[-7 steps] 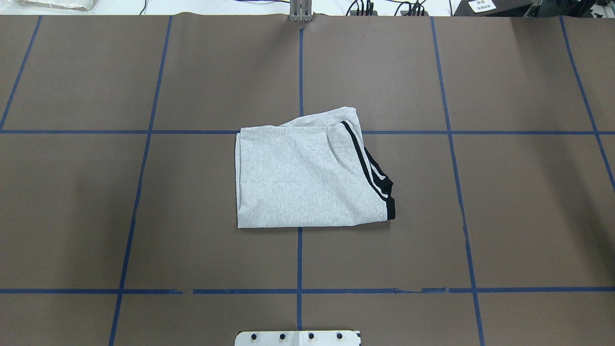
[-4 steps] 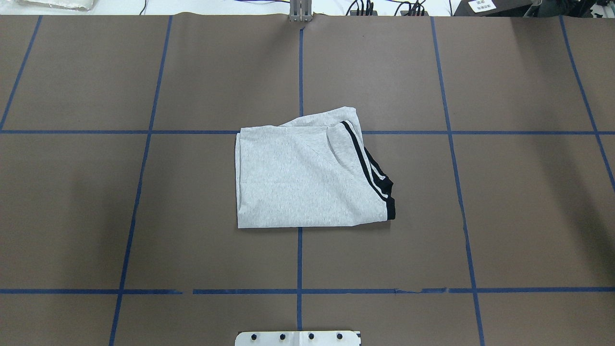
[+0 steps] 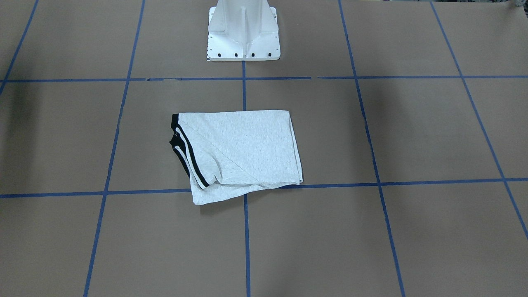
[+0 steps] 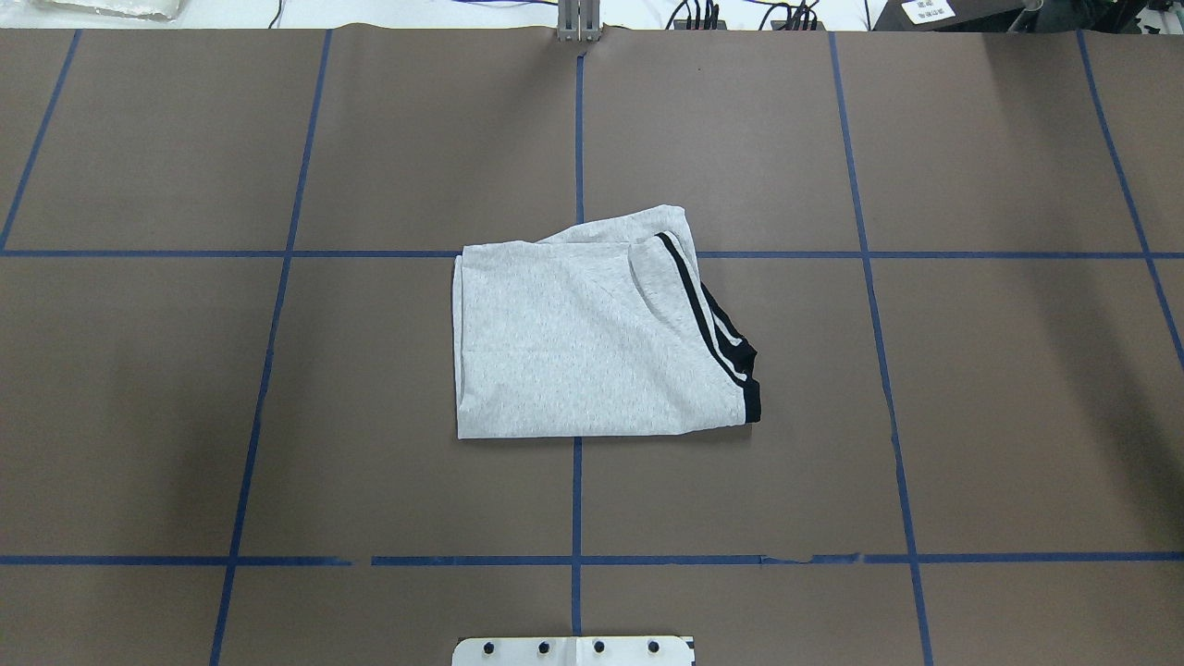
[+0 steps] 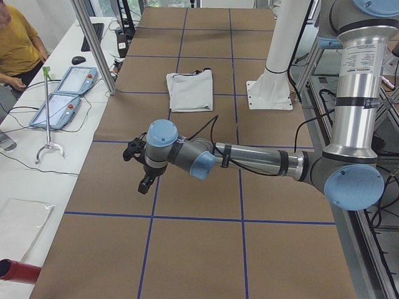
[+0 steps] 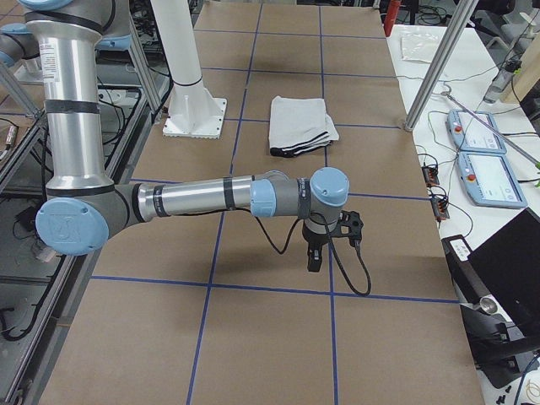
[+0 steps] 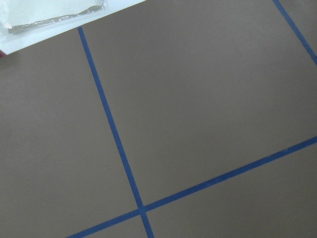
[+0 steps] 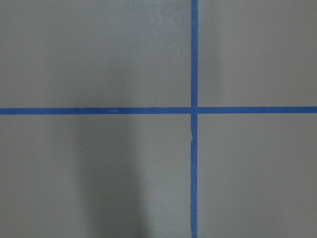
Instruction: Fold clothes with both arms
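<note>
From the left end of the worktop [image 5: 199, 249], the left arm [image 5: 249, 161] is nearest to me, stretched out low. Its left tool [image 5: 143, 185] points down above the brown surface, close to a blue tape line [image 5: 149, 218]. From this side view alone I cannot tell if its fingers are spread or pressed together. The left wrist camera gives me only brown surface and tape, with a clear plastic bag [image 7: 54, 17] at 11 o'clock.

From the right end, the right arm [image 6: 194, 201] is nearest, and the right tool [image 6: 313, 261] also points down above the worktop. Here too I cannot tell its state.

Farther in, well apart from both tools, the T-shirt [image 4: 573, 351] lies folded at the centre of the worktop, across a tape crossing. In the overhead view its black stripes run along its 3 o'clock side and a grey flap sticks out at 1 o'clock. The printed front is not visible. The white pedestal [image 4: 573, 650] stands at 6 o'clock from the shirt. Farthest, at 12 o'clock on the worktop edge, I see a grey metal post [image 4: 579, 23] and black cables [image 4: 740, 17].
</note>
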You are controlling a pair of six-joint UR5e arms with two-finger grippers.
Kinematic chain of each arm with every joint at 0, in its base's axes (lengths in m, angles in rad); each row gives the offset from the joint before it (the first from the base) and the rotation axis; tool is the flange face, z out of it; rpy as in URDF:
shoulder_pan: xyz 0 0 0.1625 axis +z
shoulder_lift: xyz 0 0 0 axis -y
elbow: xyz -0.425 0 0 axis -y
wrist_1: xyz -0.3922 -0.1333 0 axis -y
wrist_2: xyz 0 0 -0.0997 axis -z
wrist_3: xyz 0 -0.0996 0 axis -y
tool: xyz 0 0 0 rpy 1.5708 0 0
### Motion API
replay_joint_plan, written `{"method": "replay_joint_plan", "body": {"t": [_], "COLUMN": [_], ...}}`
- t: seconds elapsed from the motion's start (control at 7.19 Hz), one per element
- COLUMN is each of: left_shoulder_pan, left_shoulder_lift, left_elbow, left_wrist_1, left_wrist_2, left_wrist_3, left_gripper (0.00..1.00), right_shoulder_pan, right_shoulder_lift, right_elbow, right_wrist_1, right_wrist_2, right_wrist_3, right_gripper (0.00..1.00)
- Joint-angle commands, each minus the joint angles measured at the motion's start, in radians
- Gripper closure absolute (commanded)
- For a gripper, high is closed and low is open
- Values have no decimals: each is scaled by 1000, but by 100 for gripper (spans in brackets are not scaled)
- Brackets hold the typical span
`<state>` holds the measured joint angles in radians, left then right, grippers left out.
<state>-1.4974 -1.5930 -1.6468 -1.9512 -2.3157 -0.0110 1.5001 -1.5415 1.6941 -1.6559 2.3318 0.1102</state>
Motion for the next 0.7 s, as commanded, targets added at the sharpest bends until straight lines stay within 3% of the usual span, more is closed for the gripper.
{"method": "replay_joint_plan", "body": {"t": [0.0, 0.56], "left_shoulder_pan": [0, 2], "left_shoulder_lift": [4, 4], "left_elbow": [22, 39], "left_wrist_1": [5, 11], "left_wrist_2": [-7, -2], "left_wrist_3": [-1, -1], "left_gripper": [0, 0], "right_shoulder_pan": [-1, -12], "right_shoulder_lift": [9, 6], "right_elbow": [2, -8], "right_wrist_1": [1, 1], "right_wrist_2": [-6, -12], "right_wrist_3": [0, 0], "right_gripper": [0, 0]}}
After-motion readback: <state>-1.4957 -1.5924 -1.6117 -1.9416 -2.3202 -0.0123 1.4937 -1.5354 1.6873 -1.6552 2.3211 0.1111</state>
